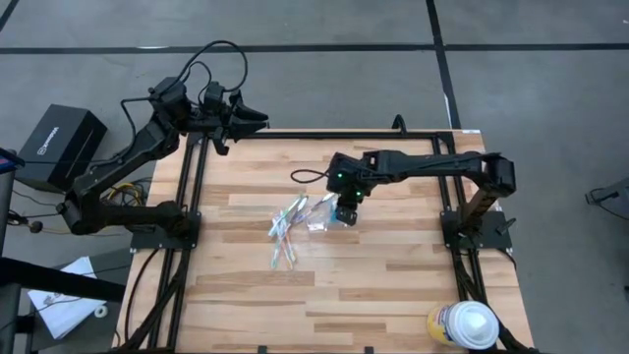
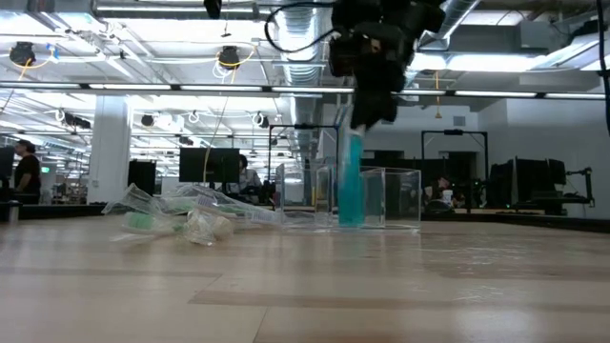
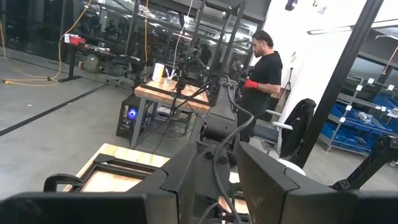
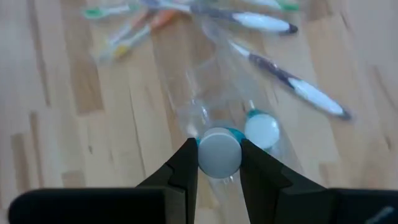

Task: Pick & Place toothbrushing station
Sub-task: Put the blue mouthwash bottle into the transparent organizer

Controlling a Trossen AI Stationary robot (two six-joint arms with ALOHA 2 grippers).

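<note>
Pale wood planks make up the bench (image 1: 393, 285), seen from above with the right pincer (image 1: 346, 213) hanging over its middle, just right of a loose scatter of pastel toothbrushes (image 1: 287, 232). Under and beside that pincer stands the clear plastic holder (image 1: 320, 218), upright. The left pincer (image 1: 257, 118) waits off the far left edge of the bench, above the frame rail, touching nothing. A white-and-yellow round container (image 1: 464, 324) stands at the near right corner, well apart from the rest.

From bench height, the right pincer (image 2: 367, 116) comes down from above and grips the top of a blue-teal toothpaste tube (image 2: 351, 181), which stands upright with its lower end at or near the bench. The toothbrushes (image 2: 205, 205) lie in a low heap to the left.

The left wrist camera shows its own dark fingers (image 3: 267, 180) with a gap between them and nothing in it; a person (image 3: 261, 78) stands at a table in the room beyond.

The right wrist camera looks down on the right pincer (image 4: 219, 163), clenched on the white cap (image 4: 219, 152) of the tube, both fingers pressed against it. A second white cap (image 4: 262, 131) sits just beside it, and the clear holder stands beyond, with toothbrushes (image 4: 292, 81) spread farther off.
</note>
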